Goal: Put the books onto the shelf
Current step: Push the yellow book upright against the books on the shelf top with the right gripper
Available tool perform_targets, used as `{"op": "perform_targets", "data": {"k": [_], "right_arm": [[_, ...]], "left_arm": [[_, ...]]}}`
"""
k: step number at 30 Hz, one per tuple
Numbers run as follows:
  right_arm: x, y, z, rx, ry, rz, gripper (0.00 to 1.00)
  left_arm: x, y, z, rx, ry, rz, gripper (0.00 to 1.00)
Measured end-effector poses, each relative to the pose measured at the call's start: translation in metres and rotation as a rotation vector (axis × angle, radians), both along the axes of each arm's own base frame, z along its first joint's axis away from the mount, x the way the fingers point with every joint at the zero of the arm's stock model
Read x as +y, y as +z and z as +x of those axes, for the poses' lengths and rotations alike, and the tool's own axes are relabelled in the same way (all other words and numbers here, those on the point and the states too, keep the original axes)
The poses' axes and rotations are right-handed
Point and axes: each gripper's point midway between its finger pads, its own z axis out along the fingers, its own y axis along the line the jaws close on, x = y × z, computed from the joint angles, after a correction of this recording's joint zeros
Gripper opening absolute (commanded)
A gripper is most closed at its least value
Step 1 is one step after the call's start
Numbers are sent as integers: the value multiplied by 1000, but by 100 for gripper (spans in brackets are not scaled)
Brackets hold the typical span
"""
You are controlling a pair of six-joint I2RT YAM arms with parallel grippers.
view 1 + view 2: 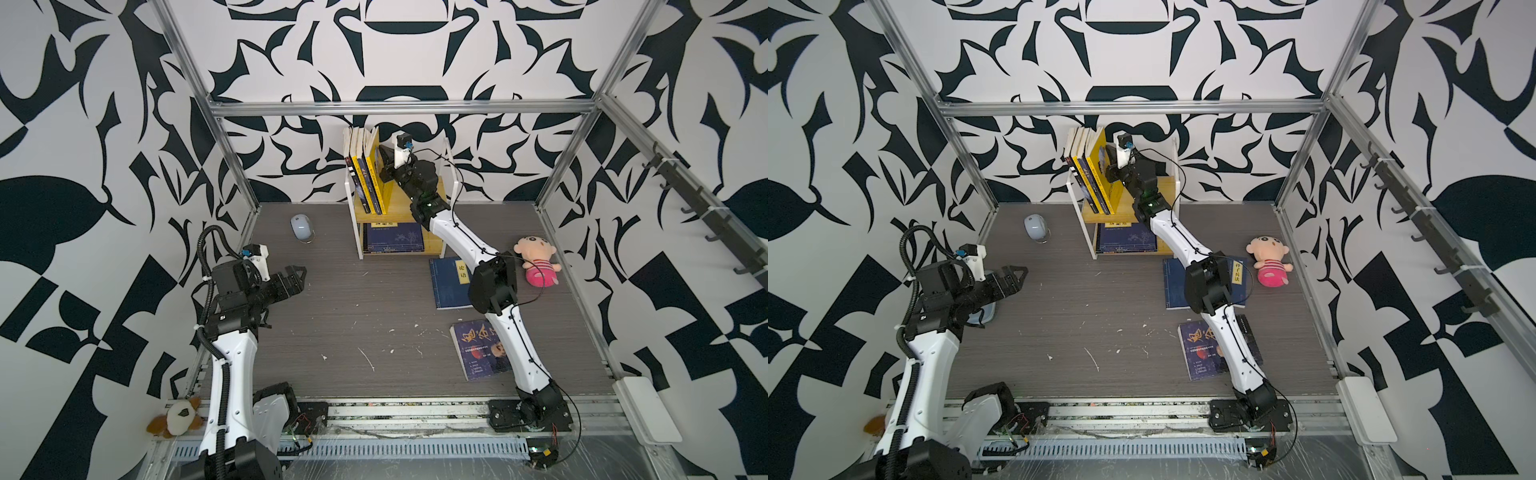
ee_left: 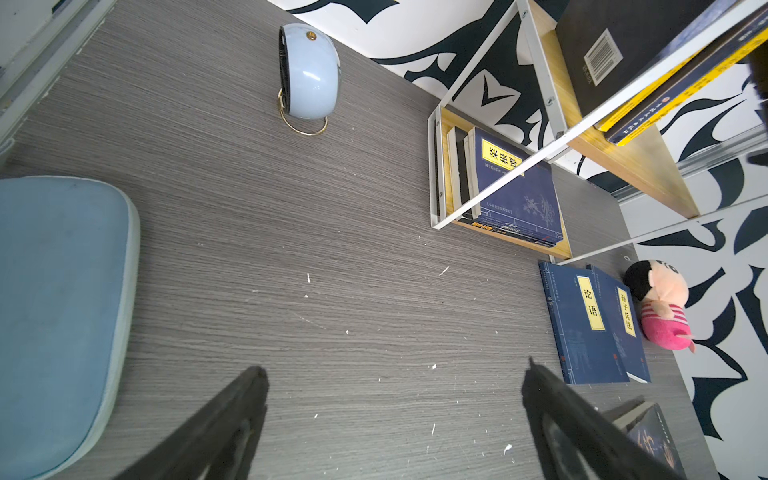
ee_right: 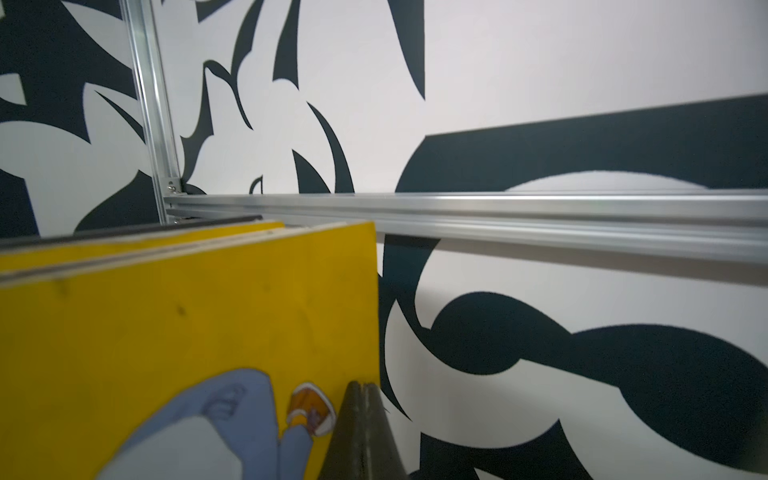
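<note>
**Right gripper [image 3: 361, 385] at the shelf [image 1: 395, 209], upper board.**
Its jaws are pressed together and empty, just beside the yellow book [image 3: 187, 324] that ends the upright row [image 1: 365, 174] at the board's left end. The left gripper [image 2: 397, 368], spread wide, hangs near the table's [image 1: 353, 311] left edge. Two navy books [image 1: 451, 282] and a dark blue book [image 1: 478, 353] lie near its right edge. A stack [image 1: 392, 237] lies on the lower board.

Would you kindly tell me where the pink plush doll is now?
In both top views the pink plush doll lies on the right side of the table, just right of the flat navy books and right of the shelf.
</note>
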Motion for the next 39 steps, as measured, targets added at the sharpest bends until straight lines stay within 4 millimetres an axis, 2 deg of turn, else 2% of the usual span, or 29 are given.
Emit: {"op": "perform_targets", "data": {"k": [6, 12, 17, 25, 31, 35, 39], "right_arm": [[9, 38, -24, -74, 46, 22, 0], [14, 45, -30, -88, 63, 21, 0], [14, 39, -28, -80, 52, 8, 0], [12, -13, -10, 8, 24, -31, 0], [3, -40, -5, 58, -5, -71, 0], [-4, -40, -13, 73, -35, -112, 0], [-15, -22, -34, 66, -63, -141, 0]], "left_arm": [[0, 1, 1, -3, 0, 0, 100], [0, 1, 1, -6, -2, -1, 100], [0, 1, 1, -6, -2, -1, 100], [0, 1, 1, -7, -2, -1, 100], [0, 1, 1, -7, -2, -1, 100], [0, 1, 1, -7, -2, -1, 100], [0, 1, 1, -6, -2, -2, 100]]}}
